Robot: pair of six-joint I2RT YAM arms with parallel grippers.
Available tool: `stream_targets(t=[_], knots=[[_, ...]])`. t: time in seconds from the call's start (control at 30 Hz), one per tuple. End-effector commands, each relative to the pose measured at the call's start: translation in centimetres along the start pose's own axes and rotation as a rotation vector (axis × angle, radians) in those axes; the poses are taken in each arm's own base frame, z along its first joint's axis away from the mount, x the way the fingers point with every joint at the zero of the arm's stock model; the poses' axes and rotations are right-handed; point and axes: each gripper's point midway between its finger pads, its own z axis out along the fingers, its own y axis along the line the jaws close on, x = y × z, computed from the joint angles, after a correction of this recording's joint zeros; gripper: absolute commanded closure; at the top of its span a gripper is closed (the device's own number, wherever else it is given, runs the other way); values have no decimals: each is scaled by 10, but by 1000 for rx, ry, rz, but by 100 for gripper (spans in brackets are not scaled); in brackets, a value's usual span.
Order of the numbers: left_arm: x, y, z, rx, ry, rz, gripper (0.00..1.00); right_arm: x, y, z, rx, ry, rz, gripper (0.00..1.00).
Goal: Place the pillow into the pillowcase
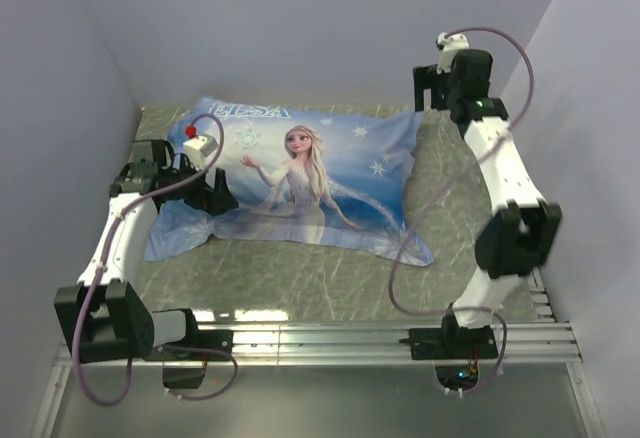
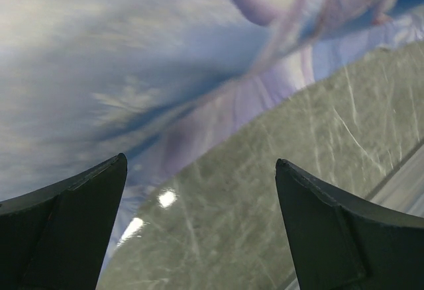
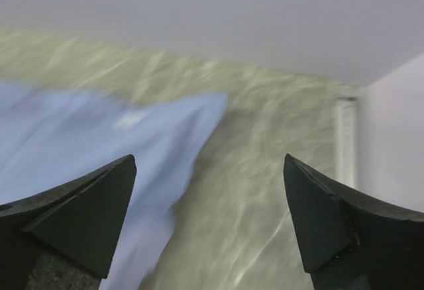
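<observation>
The pillowcase (image 1: 300,173) lies spread across the green marble table (image 1: 300,278), blue Elsa print facing up. The pillow is hidden; no white surface of it shows. My left gripper (image 1: 214,196) is well above the case's left part, near its front edge. In the left wrist view it (image 2: 201,164) is open and empty, with the printed cloth (image 2: 132,71) above bare table. My right gripper (image 1: 432,86) is raised by the case's back right corner. It (image 3: 209,161) also stands open with nothing between its fingers, and the blue corner (image 3: 99,131) lies down to its left.
Pale walls close in on the left, back (image 1: 300,18) and right. An aluminium rail (image 1: 350,338) with the arm bases runs along the near edge. A cable (image 1: 400,258) from the right arm loops over the table by the case's front right corner.
</observation>
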Motion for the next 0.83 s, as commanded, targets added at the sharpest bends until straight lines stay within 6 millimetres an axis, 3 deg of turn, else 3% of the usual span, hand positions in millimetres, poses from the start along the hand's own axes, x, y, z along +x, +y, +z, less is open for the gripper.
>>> stream_targets(t=[0.0, 0.03, 0.07, 0.1, 0.13, 0.17, 0.2, 0.23, 0.27, 0.37, 0.5, 0.8], knots=[[-4, -23, -1, 1, -54, 87, 1, 26, 69, -100, -358, 71, -7, 0], [-6, -24, -1, -24, -62, 59, 1, 61, 75, -110, -385, 146, 6, 0], [-12, -26, -2, -28, -88, 63, 1, 64, 77, -138, -393, 135, 15, 0], [-15, -31, -3, -8, -102, 52, 1, 75, 78, -149, -395, 144, 18, 0], [-15, -32, -3, 2, -100, 39, 1, 109, 80, -155, -398, 204, 23, 0], [-14, -26, -1, -31, -98, -5, 1, 109, 72, -174, -373, 162, 23, 0], [-12, -16, 5, -66, -91, -32, 1, 138, 71, -177, -371, 209, 34, 0], [-9, -9, 7, -95, -76, -56, 1, 144, 67, -185, -356, 200, 42, 0], [-5, 6, 12, -145, -41, -81, 1, 156, 48, -184, -292, 222, 98, 0], [3, 18, 13, -155, 9, -137, 1, 203, 41, -190, -249, 315, 175, 0], [2, 25, 4, -217, -5, -118, 1, 212, 44, -203, -226, 246, 189, 0], [-11, 33, -8, -327, -46, -44, 0, 202, 45, -210, -235, 205, 166, 0]])
